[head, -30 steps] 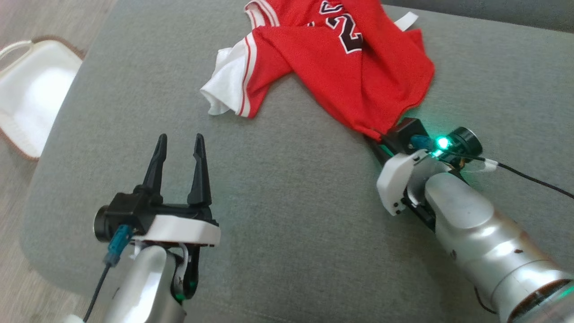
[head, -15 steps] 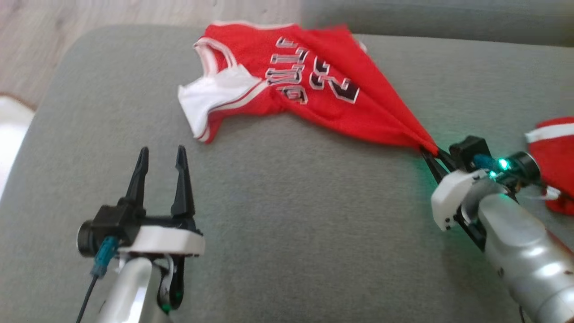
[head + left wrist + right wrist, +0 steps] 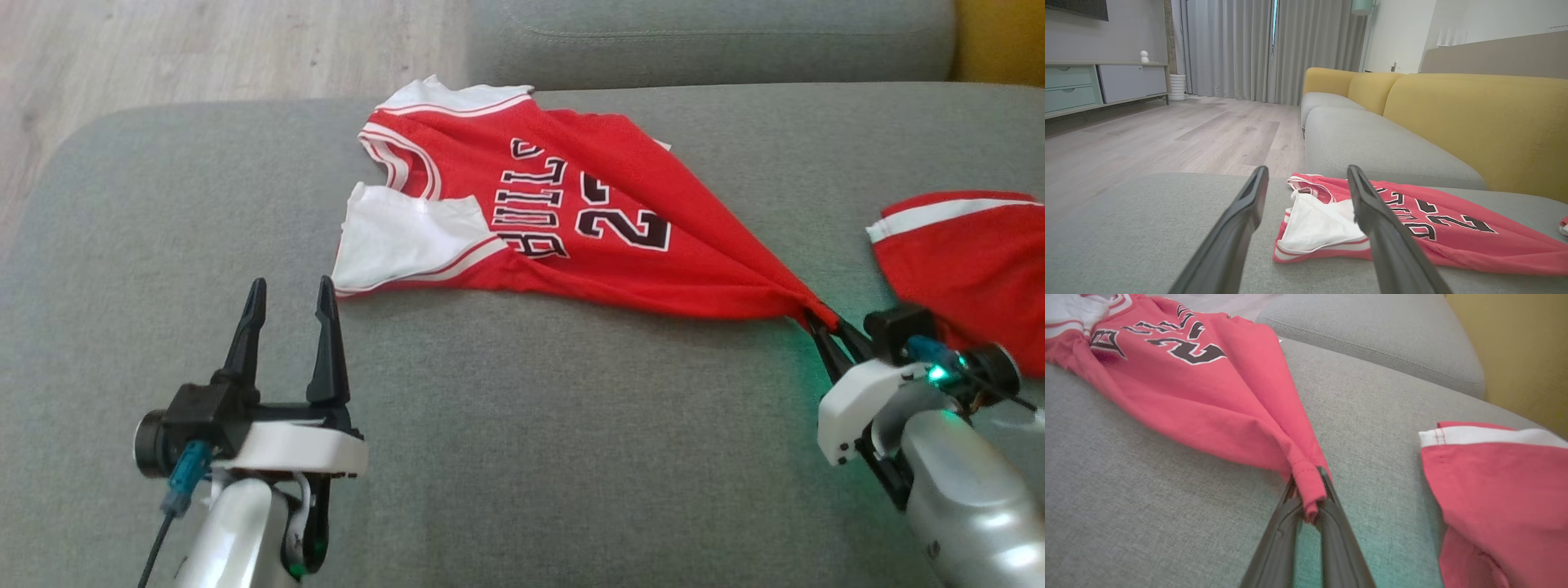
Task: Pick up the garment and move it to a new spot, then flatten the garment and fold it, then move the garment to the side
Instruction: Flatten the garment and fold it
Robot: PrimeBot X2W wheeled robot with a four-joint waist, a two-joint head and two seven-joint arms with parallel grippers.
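Over grey sofa (image 3: 522, 457), right claw (image 3: 819, 320) clamped on jersey (image 3: 588, 237) hem, arm low, left claw (image 3: 291, 286) apart, level

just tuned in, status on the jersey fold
Right gripper shut on jersey hem. Left gripper open, empty. Second red garment close by on right.

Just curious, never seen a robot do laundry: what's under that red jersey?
The red jersey lies on the grey cushion, one hem corner pinched in the right gripper. Anything beneath the cloth is covered, so I cannot tell.
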